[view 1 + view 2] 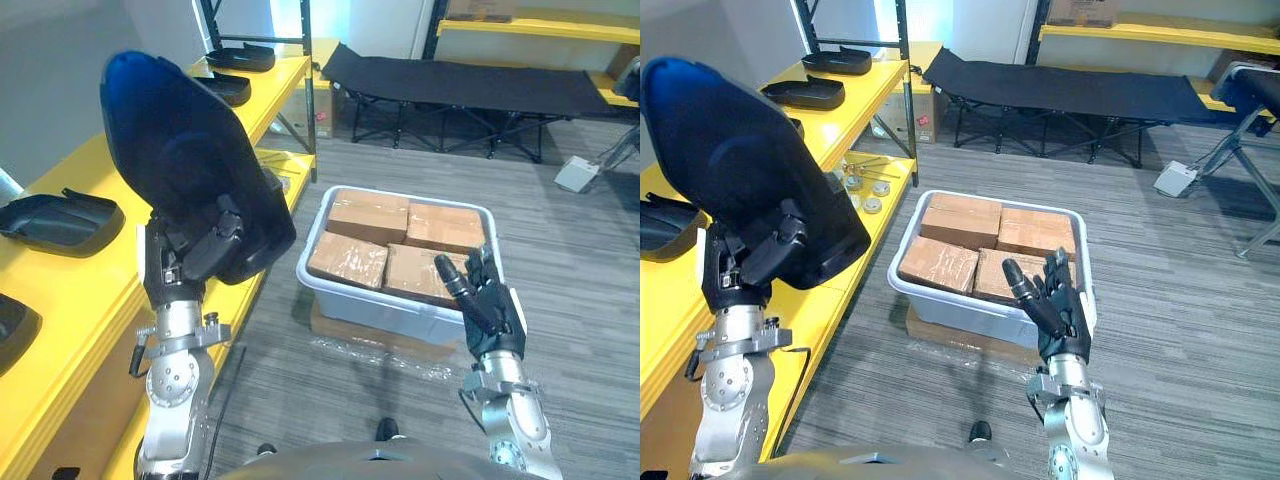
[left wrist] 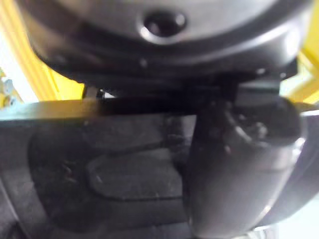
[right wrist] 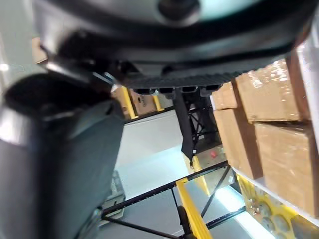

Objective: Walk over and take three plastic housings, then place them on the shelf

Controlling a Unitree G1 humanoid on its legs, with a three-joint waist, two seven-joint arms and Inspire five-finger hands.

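My left hand [image 1: 205,245] is shut on a large dark plastic housing [image 1: 180,150], which stands upright and tilted above the edge of the yellow shelf [image 1: 60,290]. The left wrist view shows my thumb [image 2: 239,164] pressed on the housing's inner face [image 2: 99,164]. More dark housings lie on the shelf: two at the left [image 1: 55,222], two at the far end [image 1: 240,57] [image 1: 228,88]. My right hand [image 1: 485,300] hangs open with straight fingers in front of the grey bin, holding nothing.
A grey bin [image 1: 330,290] packed with wrapped brown boxes [image 1: 365,215] sits on a brown carton on the floor straight ahead. A black folding cot [image 1: 470,85] stands behind it. Small metal parts [image 1: 865,185] lie on the shelf's lower level. Yellow racks line the back right.
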